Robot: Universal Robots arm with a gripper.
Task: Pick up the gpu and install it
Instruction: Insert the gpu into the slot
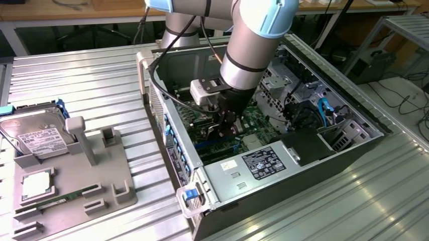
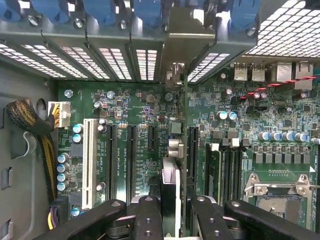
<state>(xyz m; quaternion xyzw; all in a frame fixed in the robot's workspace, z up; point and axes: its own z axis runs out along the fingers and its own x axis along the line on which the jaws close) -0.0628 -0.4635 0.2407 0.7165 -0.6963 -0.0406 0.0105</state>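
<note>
You see the gpu [image 2: 176, 150], a thin dark circuit card with a silver metal bracket at one end, edge-on in the wrist view. It stands upright on its long edge over the green board, running from between the black fingers toward the slotted rear wall of the case. Its bracket end [image 2: 186, 40] rises against that wall, among the blue clips. In the exterior view you find it low inside the open case, mostly hidden.

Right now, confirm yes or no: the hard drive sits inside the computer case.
No, the hard drive rests on the grey fixture outside the computer case.
</note>
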